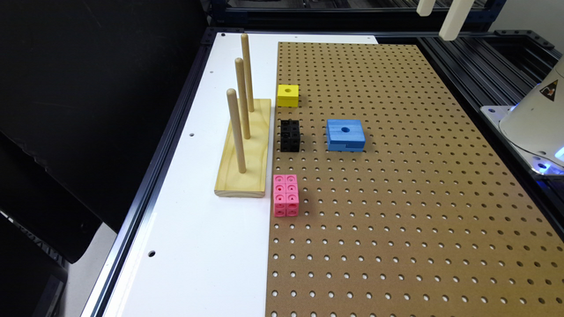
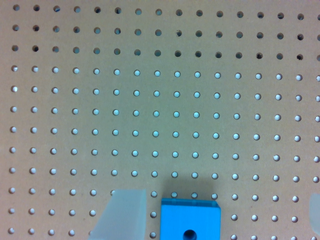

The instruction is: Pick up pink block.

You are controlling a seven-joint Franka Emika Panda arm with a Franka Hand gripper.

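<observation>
The pink block, made of small dimpled cubes, lies on the brown pegboard at its edge nearest the white strip, just in front of the wooden peg stand. My gripper hangs high over the middle of the board, well away from the pink block. In the wrist view the gripper is open, its pale fingers spread wide with nothing between them, above the pegboard and the blue block.
A wooden stand with three upright dowels sits on the white strip beside the pink block. A black cube, a yellow block and a blue block lie farther back. The robot base stands at the exterior view's right.
</observation>
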